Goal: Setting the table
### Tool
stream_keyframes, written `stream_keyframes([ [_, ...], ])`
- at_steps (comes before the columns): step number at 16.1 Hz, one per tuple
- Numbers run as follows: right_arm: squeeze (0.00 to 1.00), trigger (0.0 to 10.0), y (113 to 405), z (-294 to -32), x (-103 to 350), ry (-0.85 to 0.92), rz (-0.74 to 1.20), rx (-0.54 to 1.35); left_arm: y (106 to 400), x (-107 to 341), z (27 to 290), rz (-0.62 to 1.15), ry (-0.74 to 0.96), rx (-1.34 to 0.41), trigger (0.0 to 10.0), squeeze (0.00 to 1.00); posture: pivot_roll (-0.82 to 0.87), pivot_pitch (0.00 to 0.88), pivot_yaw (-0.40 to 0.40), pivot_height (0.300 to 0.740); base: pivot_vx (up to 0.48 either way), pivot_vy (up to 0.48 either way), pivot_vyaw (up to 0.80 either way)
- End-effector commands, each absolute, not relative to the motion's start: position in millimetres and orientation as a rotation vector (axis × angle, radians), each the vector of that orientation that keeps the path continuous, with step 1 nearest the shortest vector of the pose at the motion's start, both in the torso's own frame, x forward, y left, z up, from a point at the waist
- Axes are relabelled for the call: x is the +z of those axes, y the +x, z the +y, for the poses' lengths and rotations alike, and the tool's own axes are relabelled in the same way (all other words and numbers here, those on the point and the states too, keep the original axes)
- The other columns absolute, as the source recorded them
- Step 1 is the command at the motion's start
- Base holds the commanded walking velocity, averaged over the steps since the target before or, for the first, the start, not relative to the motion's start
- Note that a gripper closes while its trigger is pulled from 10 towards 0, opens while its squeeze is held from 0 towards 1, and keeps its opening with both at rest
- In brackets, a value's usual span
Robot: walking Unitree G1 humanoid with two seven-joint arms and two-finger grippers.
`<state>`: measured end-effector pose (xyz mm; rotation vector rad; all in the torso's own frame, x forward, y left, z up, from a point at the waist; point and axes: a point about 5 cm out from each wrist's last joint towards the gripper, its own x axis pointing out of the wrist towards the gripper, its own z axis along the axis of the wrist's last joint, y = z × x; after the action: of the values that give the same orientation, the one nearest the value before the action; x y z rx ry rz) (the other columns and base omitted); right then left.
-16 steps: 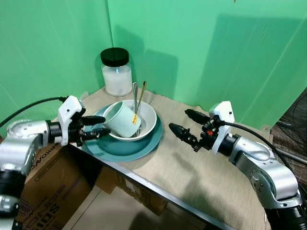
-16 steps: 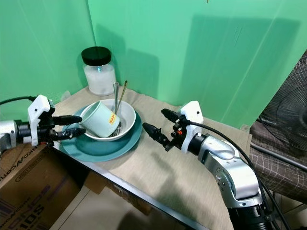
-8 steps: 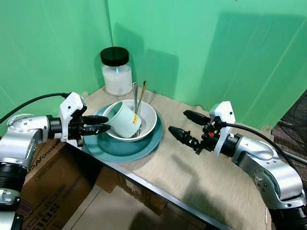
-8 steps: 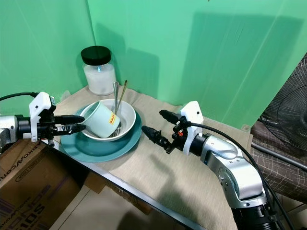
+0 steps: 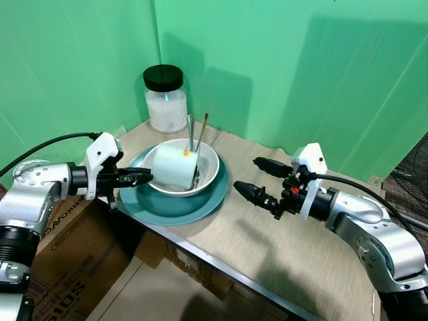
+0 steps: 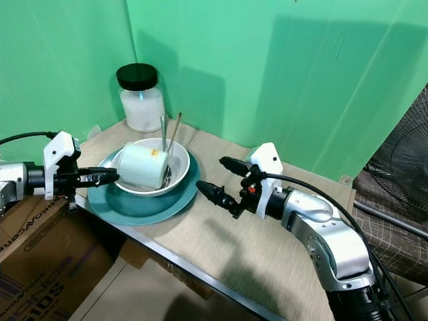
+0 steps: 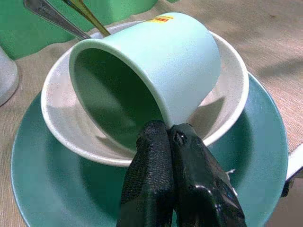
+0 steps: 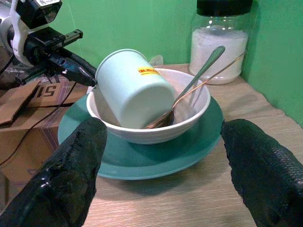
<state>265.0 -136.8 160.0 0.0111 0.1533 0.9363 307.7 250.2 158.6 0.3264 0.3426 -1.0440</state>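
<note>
A pale green cup [image 5: 174,167] lies on its side in a white bowl [image 5: 211,160], which sits on a teal plate [image 5: 167,207] at the table's left end. A silver spoon [image 5: 190,128] and a gold-coloured utensil [image 5: 200,127] lean in the bowl. My left gripper [image 5: 148,176] reaches in from the left and is shut on the cup's lower rim [image 7: 161,124], one finger inside and one outside. To the right of the plate, my right gripper [image 5: 246,173] hovers well above the cloth, open wide and pointing at the bowl.
A glass jar [image 5: 166,100] with a black lid stands behind the plate near the green wall. A beige cloth [image 5: 281,241] covers the table. Cardboard boxes [image 5: 67,254] stand below the table's left edge. A fan [image 6: 401,167] is at the far right.
My left gripper has gone from open to shut on the cup's rim. The cup has shifted slightly, still lying on its side. The right gripper has shifted slightly.
</note>
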Motion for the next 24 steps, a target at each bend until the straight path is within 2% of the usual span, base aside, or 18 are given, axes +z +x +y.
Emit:
stream_keyframes([
  [1,0.0,10.0,262,-136,164,0.002,0.144,0.952,310,162,247,0.331,0.344,-1.052,0.0,0.0,0.03,0.0,0.01,0.74,0.0,0.0,0.0],
  [5,0.0,10.0,261,-139,166,0.007,0.132,0.935,306,178,247,0.23,0.344,-1.029,0.0,0.0,0.02,0.0,0.018,0.74,0.0,0.0,0.0],
  [9,0.0,10.0,261,-139,166,0.017,0.126,0.93,289,204,240,0.096,0.344,-0.999,0.0,0.0,0.03,0.0,0.014,0.74,0.0,0.0,0.0],
  [12,0.0,10.0,261,-135,165,0.021,0.126,0.944,280,204,235,0.082,0.355,-0.979,0.0,0.0,0.04,0.0,0.007,0.74,0.0,0.0,0.0],
  [16,0.0,10.0,261,-136,166,0.028,0.115,0.913,277,210,229,0.006,0.369,-0.868,0.0,0.0,0.03,0.0,0.02,0.74,0.0,0.0,0.0],
  [17,0.0,10.0,261,-135,165,0.038,0.109,0.896,277,213,224,-0.044,0.403,-0.818,0.5,0.0,0.03,0.0,0.02,0.74,0.0,0.0,0.0],
  [18,0.0,10.0,260,-133,165,0.055,0.107,0.885,275,213,219,-0.068,0.425,-0.791,0.0,0.0,0.03,0.0,0.018,0.74,0.0,0.0,0.0],
  [20,0.0,10.0,257,-127,163,0.066,0.102,0.888,274,209,214,-0.075,0.455,-0.759,0.0,0.0,0.03,0.0,0.016,0.74,0.0,0.0,0.0],
  [23,0.0,10.0,257,-121,164,0.095,0.081,0.871,273,198,204,-0.043,0.615,-0.671,0.0,0.0,0.03,0.0,0.011,0.74,0.0,0.0,0.0],
  [24,0.0,10.0,258,-120,165,0.111,0.064,0.847,273,191,201,-0.02,0.737,-0.629,0.0,0.0,0.03,0.0,0.009,0.74,0.0,0.0,0.0],
])
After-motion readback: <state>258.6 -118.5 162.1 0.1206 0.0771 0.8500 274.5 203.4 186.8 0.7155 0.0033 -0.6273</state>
